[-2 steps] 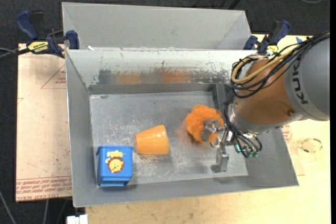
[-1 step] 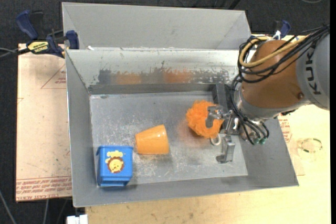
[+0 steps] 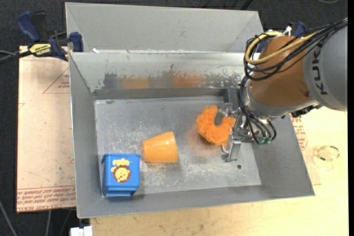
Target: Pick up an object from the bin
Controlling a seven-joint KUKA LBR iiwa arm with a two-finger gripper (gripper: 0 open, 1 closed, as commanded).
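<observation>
3 loose things lie on the floor of the grey metal bin (image 3: 138, 113).

The gripper (image 3: 230, 143) is down low at the right side of the floor, hard against the right edge of an orange fuzzy clump (image 3: 209, 125). The clump is a ragged, fluffy lump, right of centre and nearer the back wall than the front. We cannot tell whether the gripper is open or closed, or whether the clump sits inside it. The wrist body and its cables cover that spot.

An orange plastic cup (image 3: 160, 147) lies on its side mid-floor, left of the clump and clear of it, with its wider end toward the right.

A blue box (image 3: 119, 175) sits in the front-left corner, near the cup but not touching it. Its top face has a yellow cartoon figure on it, and any print there is too small to read.

The arm (image 3: 332, 63) comes in from the right. Its grey link carries black lettering starting "KU", and the rest runs off frame. An orange cover (image 3: 279, 80) wraps the wrist, with black and yellow cables looped over it.
</observation>
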